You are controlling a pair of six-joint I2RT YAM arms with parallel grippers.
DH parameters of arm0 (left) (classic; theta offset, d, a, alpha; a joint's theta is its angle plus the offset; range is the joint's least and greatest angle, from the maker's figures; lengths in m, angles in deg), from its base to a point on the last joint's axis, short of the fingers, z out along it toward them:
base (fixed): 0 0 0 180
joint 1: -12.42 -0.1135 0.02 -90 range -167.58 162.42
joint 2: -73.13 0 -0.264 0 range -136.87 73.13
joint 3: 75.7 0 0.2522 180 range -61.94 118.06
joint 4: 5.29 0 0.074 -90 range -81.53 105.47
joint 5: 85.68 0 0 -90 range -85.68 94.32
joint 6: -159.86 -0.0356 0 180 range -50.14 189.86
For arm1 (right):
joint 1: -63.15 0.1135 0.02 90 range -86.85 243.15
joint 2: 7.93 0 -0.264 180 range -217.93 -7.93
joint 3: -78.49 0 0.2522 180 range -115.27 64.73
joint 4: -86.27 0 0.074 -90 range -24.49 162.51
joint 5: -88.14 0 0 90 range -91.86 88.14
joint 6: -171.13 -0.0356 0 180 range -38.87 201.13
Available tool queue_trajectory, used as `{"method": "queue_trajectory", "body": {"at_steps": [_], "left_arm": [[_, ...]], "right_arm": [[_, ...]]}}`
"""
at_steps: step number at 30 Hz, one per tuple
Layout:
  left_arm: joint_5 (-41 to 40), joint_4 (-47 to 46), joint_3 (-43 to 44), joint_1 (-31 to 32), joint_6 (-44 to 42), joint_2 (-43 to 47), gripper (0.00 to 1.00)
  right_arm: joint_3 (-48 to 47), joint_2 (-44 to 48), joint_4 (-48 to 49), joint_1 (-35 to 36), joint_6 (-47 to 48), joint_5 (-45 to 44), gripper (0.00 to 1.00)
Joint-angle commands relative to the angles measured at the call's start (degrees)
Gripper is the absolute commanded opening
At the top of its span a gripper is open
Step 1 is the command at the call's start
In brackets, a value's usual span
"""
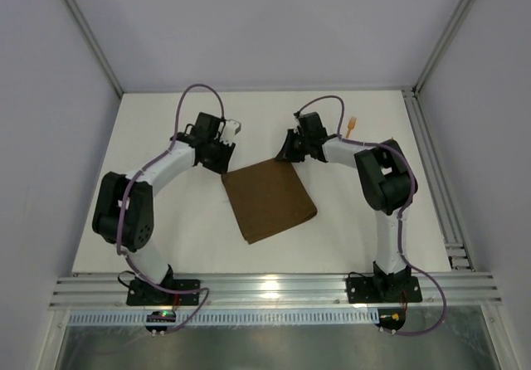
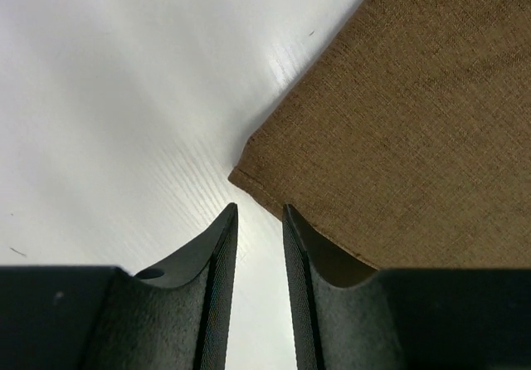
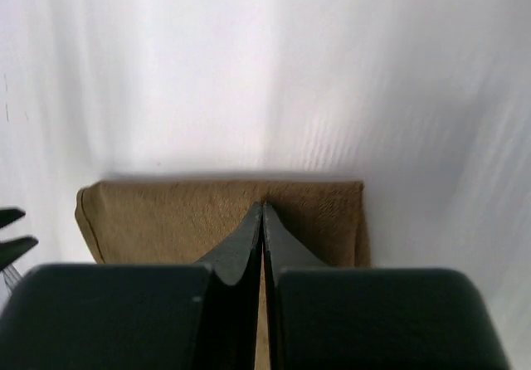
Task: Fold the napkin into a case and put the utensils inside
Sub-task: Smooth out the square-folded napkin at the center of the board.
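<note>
From above, we see the brown napkin (image 1: 270,201) lying flat on the white table (image 1: 332,237), turned a bit so one corner points away from the arms. The left gripper (image 1: 222,164) is at its far left corner. The right gripper (image 1: 286,154) is at its far corner. A small orange fork (image 1: 352,124) lies on the table behind the right arm, well apart from the napkin.

From the left wrist, we see the left gripper (image 2: 259,212) with a narrow gap between its fingers (image 2: 217,254). Only bare table shows in the gap. The napkin (image 2: 398,138) corner sits just past the tips, and its edge runs under one finger.

From the right wrist, we see the right gripper (image 3: 262,208) with its fingers (image 3: 241,245) pressed tight together. The tips sit right against the napkin (image 3: 166,212) near its far edge. We cannot tell if any cloth is pinched between them.
</note>
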Motion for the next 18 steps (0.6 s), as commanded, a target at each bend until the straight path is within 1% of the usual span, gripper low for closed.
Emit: {"method": "queue_trajectory", "body": {"at_steps": [1, 4, 6, 7, 10, 14, 16, 17, 18], "left_arm": [[-0.31, 0.08, 1.89, -0.3, -0.85, -1.94, 0.3], [-0.48, -0.88, 2.42, 0.05, -0.49, -5.28, 0.27], [-0.83, -0.97, 3.21, 0.06, -0.41, -8.8, 0.23], [-1.18, -0.97, 3.82, 0.06, -0.4, -9.85, 0.21], [-3.28, -1.41, 3.91, 0.06, -0.58, -12.41, 0.18], [-4.08, -2.38, 2.6, -0.03, -1.11, -12.85, 0.16], [-4.17, -2.99, 2.16, -0.12, -1.02, -12.33, 0.16], [-4.08, -3.17, 1.9, -0.03, -0.93, -12.24, 0.16], [-3.65, -3.17, 1.81, -0.12, -0.93, -12.15, 0.16]], "right_arm": [[-4.33, -2.14, -1.24, -0.98, -5.98, -2.08, 0.03], [-3.9, -3.29, -1.33, -1.24, -8.7, -3.22, 0.03], [-3.46, -3.64, -0.98, -1.77, -10.29, -3.31, 0.03], [-3.2, -3.73, -0.81, -2.03, -10.64, -3.4, 0.03], [-3.63, -3.99, -1.33, -2.56, -10.38, -3.66, 0.03], [-4.95, -3.38, -2.47, -3.53, -7.58, -2.53, 0.03], [-7.48, -1.37, -5.27, -3.62, -3.01, -2.0, 0.03], [-8.02, -0.14, -6.59, -3.44, -1.17, -2.78, 0.03], [-8.29, 1.35, -9.39, -2.74, 2.76, -4.0, 0.03]]}}
